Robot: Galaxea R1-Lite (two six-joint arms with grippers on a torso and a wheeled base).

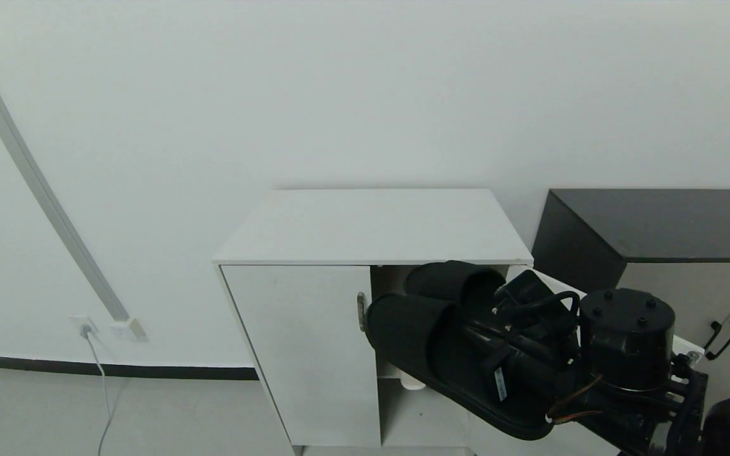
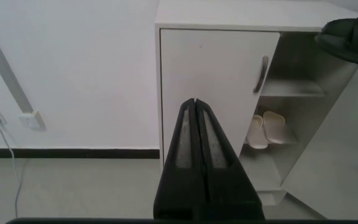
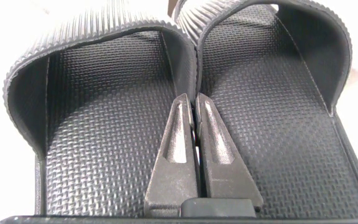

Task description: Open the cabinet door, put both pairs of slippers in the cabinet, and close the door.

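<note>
The pair of black slippers (image 1: 431,329) hangs at the top of the cabinet's open right half, toes pointing in, just under the front edge of the white cabinet (image 1: 371,225). The right gripper (image 3: 192,99) is pinched almost shut on the two inner side walls, pressed together, so one thin grip carries both shoes. The white slippers (image 2: 266,129) already sit on a lower shelf inside.

The nearer toe lies just beside the free edge of the closed left door (image 1: 301,342), by its handle (image 2: 263,73). Pushing straight in could likely snag it there and twist the pair in the pinch. The soles also fan apart away from the fingers, so a knock against the upper shelf (image 2: 291,90) or the cabinet's top edge might work one slipper loose. The open door also needs room when closing.

The right arm reaches in from the cabinet's right front, its wrist angled slightly down towards the opening. The left gripper (image 2: 195,102) has its fingers together on nothing, held well back and facing the closed door.
</note>
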